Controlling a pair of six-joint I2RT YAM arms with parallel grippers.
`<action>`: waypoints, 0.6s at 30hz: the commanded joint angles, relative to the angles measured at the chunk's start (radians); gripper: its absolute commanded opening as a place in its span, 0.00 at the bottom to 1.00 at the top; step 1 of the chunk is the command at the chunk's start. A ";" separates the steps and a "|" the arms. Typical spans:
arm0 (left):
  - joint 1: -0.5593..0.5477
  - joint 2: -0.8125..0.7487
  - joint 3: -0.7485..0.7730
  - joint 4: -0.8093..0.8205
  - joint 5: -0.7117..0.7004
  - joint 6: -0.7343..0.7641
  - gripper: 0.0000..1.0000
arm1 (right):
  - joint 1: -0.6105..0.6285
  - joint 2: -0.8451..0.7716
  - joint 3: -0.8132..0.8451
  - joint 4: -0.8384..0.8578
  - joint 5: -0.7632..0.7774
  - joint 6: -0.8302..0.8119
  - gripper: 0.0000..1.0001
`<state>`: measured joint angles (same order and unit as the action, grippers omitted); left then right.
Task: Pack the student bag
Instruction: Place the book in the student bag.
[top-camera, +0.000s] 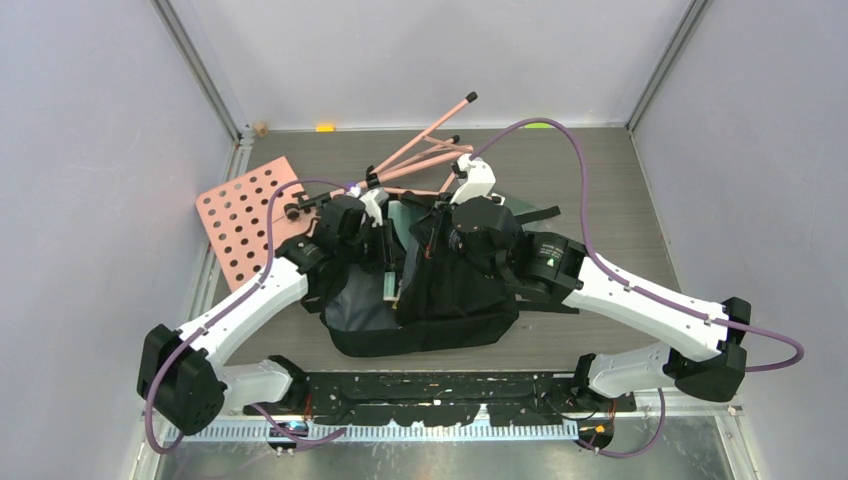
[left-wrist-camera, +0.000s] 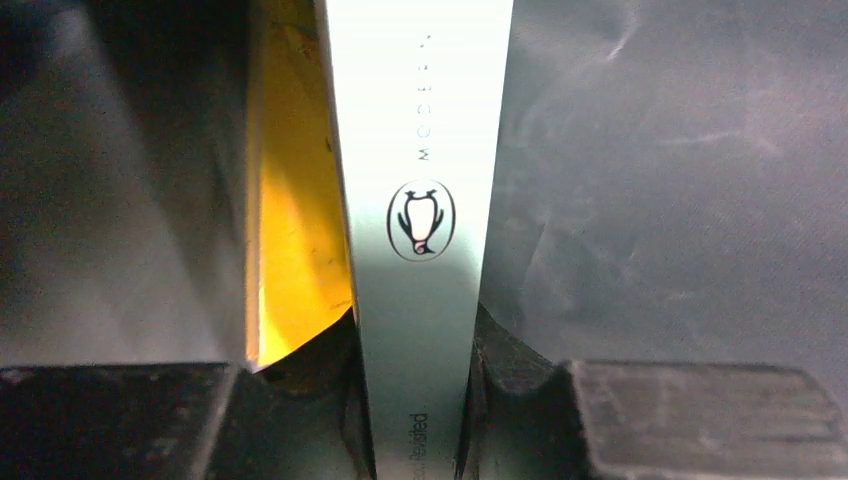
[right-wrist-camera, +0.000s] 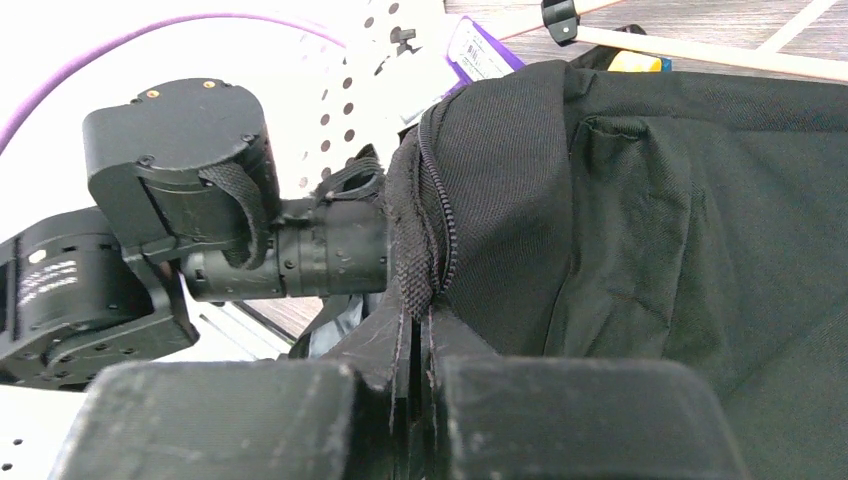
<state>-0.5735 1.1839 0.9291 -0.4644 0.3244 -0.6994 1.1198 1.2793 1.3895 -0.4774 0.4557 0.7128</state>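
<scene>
Grey surface (top-camera: 620, 180) between pale walls, with the black, slumped student bag (top-camera: 450, 310) at centre frame: the right gripper (right-wrist-camera: 415, 380) pinches its zippered rim up, the left gripper (left-wrist-camera: 415, 430) clamps a slim pale book (left-wrist-camera: 420, 150) apparently at the mouth, so the next move looks like sliding it deeper, then releasing.

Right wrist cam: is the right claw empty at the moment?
No: the right claw is shut on the zippered edge of the student bag, with the black fabric pinched between its fingers.
</scene>
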 joint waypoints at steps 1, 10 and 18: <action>-0.042 0.013 -0.030 0.385 0.063 -0.060 0.00 | 0.007 -0.023 0.048 0.120 0.046 0.001 0.01; -0.090 0.043 -0.122 0.501 -0.101 -0.035 0.01 | 0.019 -0.015 0.047 0.124 0.076 -0.001 0.01; -0.089 -0.064 -0.055 0.208 -0.296 0.088 0.62 | 0.023 -0.039 0.033 0.117 0.109 -0.009 0.01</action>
<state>-0.6643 1.2232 0.8032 -0.1928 0.1757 -0.6857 1.1385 1.2808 1.3895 -0.4671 0.4889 0.7120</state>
